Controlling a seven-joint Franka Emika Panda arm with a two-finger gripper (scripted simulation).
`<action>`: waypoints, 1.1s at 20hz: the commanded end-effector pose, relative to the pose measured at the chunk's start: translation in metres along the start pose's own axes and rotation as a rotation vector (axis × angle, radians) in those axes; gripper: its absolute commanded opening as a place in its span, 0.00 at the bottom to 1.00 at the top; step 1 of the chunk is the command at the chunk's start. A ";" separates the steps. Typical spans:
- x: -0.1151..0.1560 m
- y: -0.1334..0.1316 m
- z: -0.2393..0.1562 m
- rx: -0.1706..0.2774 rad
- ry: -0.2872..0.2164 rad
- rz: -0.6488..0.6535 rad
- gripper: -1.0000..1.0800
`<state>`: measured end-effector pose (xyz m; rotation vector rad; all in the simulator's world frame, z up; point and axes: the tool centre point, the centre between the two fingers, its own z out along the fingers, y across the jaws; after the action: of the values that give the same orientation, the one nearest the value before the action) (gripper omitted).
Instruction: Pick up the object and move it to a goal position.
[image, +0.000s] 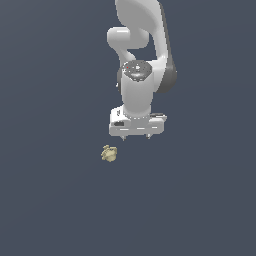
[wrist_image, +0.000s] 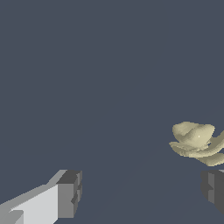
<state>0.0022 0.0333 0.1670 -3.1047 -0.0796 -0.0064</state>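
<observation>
stage: approach, nothing grasped | gripper (image: 136, 137) jaws spread, empty – above the surface | object (image: 109, 153) on the floor, just beside the gripper, not between jaws | left: align, grasp, carry – no goal marker visible

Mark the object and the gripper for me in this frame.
object (image: 109, 153), exterior view, middle of the pale lumpy body.
gripper (image: 136, 138), exterior view, midway between its two short fingertips.

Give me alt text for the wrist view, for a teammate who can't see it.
A small pale yellow-beige lumpy object lies on a plain dark grey-blue surface, close to one dark fingertip of the open gripper. It sits off to that side, not centred between the fingers, and nothing is gripped.
</observation>
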 end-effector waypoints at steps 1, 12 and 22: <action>0.001 -0.004 -0.003 0.004 0.005 -0.009 0.96; 0.003 0.042 0.025 -0.007 0.002 0.088 0.96; -0.004 0.122 0.070 -0.034 0.000 0.249 0.96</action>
<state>0.0051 -0.0794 0.0966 -3.1236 0.2880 0.0012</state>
